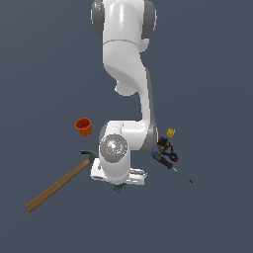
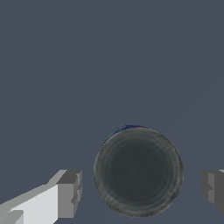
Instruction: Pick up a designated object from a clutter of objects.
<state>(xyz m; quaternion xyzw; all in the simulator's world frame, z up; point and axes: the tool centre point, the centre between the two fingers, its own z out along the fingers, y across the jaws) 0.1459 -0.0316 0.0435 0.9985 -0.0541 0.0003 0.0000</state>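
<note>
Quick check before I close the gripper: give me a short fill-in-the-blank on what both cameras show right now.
1. In the wrist view, the dark grey cup sits between the two ____ of the gripper.
2. The gripper's jaws are ____, apart from the cup on both sides.
3. In the exterior view, the small cup above the hammer is ____ in colour.
4. The screwdriver has a ____ handle.

Missing words: fingers; open; orange; blue
</note>
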